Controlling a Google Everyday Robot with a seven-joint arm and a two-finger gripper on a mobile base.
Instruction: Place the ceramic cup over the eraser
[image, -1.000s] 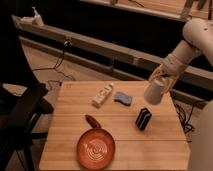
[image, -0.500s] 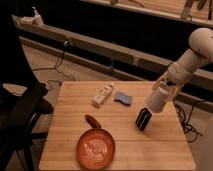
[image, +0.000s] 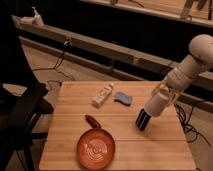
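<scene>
The ceramic cup (image: 154, 104) is small, plain and white. It hangs tilted in my gripper (image: 161, 96), which is shut on it at the right side of the wooden table (image: 165, 150). The eraser (image: 143, 120) is a small black block standing on the table just below and left of the cup. The cup's lower end hangs higher than the top of the eraser. My white arm (image: 192, 62) reaches in from the upper right.
A white bottle with a label (image: 102, 95) lies at the table's back middle, with a blue-grey wavy pad (image: 123, 98) beside it. An orange round pan (image: 96, 148) with a red handle (image: 92, 120) sits at the front. A black chair (image: 22, 107) stands left of the table.
My gripper has moved down with the cup, closer to the eraser.
</scene>
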